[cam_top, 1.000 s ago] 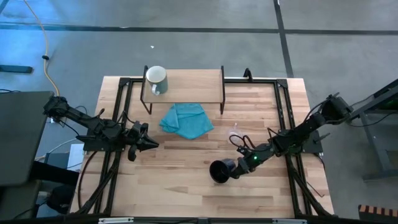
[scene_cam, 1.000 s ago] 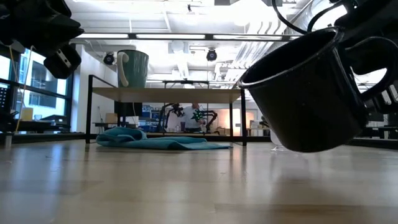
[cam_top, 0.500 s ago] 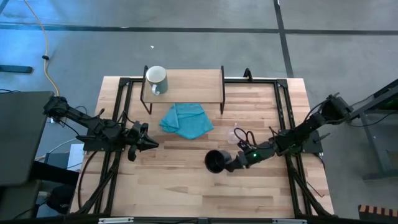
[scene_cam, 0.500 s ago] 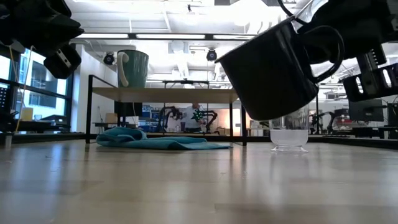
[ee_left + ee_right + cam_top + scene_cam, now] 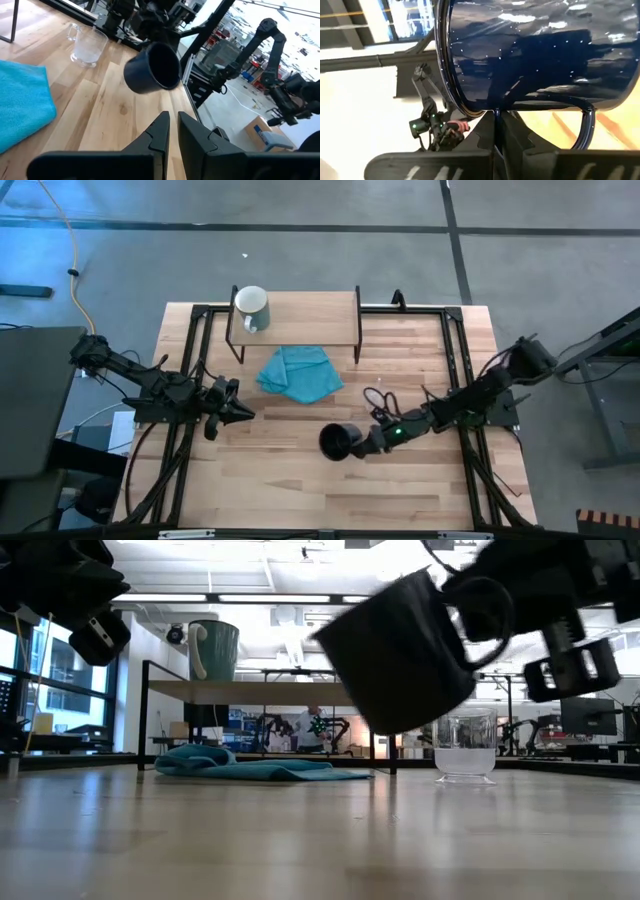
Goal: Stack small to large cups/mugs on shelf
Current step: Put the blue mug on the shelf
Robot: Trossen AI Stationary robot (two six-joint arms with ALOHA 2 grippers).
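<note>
Clamped shut on the handle of the tilted black mug (image 5: 338, 441), the right gripper (image 5: 375, 437) holds it aloft, well short of the shelf (image 5: 300, 315), where that thin grip could slip.

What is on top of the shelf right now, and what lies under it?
On the shelf, only the pale mug stands, at its left end. The teal cloth lies on the table in front; how far it reaches beneath the board is hidden from above.
</note>
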